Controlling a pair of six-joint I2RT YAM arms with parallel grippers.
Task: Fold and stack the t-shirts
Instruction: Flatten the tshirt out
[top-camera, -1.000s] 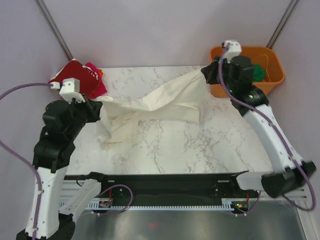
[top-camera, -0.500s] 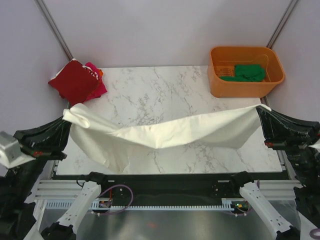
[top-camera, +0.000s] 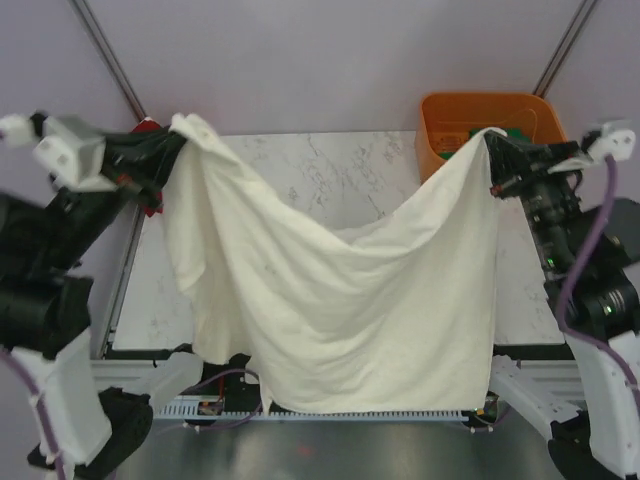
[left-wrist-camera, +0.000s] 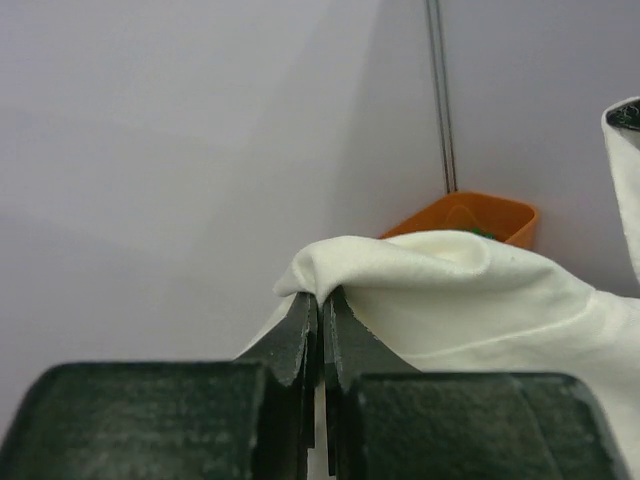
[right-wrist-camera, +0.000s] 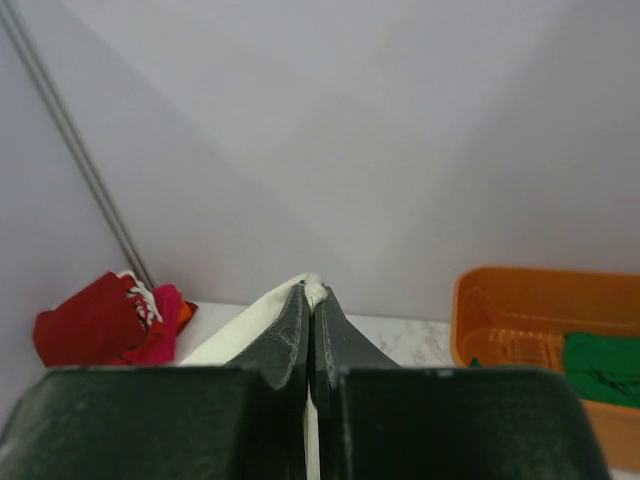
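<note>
The large cream-white t-shirt (top-camera: 340, 300) hangs spread in the air between both arms, its lower edge down past the table's near edge. My left gripper (top-camera: 178, 135) is shut on its top left corner (left-wrist-camera: 400, 280). My right gripper (top-camera: 490, 150) is shut on its top right corner (right-wrist-camera: 312, 292). The dark red t-shirt (right-wrist-camera: 85, 320) and the magenta-pink t-shirt (right-wrist-camera: 160, 325) lie bunched at the table's far left corner, mostly hidden in the top view. The green t-shirt (right-wrist-camera: 605, 365) lies in the orange tub (top-camera: 520, 110).
The orange plastic tub (right-wrist-camera: 520, 310) stands at the far right corner of the marble table (top-camera: 340, 165). Grey walls close in on three sides. The hanging cloth hides most of the table top.
Both arms have lifted the cream-white t-shirt from a low sagging stretch over the table to high up, so it now hangs as a wide sheet.
</note>
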